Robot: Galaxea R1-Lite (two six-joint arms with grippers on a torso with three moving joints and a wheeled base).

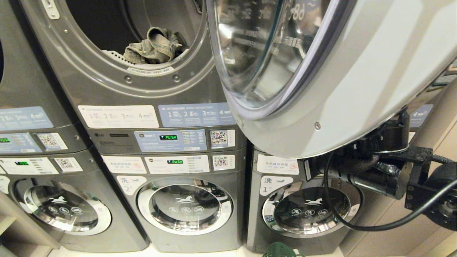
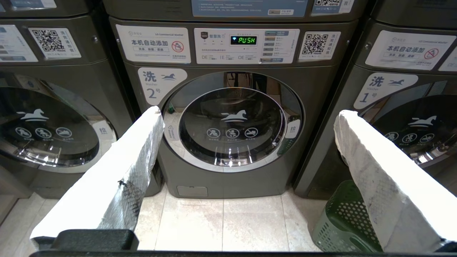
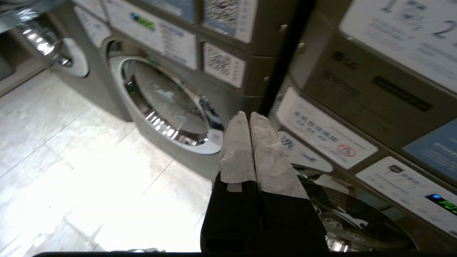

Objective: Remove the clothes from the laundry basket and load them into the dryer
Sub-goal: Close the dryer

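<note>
Dryer [image 1: 107, 71] door [image 1: 321, 71] swung open to the right, w/ crumpled clothes [image 1: 153, 46] inside at drum's near edge. Right hand [image 3: 249, 117] pressed together, empty, low by the washers; left hand [image 2: 246, 117] spread wide, empty. Green laundry basket [image 2: 342, 221] on floor, right.

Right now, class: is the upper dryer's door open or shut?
Open. The dryer door is swung out to the right, baring the drum opening, where crumpled clothes lie at the rim.

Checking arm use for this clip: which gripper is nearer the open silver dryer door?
Right. The right gripper, jaws shut and empty, sits on the arm just beneath the open silver dryer door. The left gripper is parked low, facing the number-two washer.
</note>
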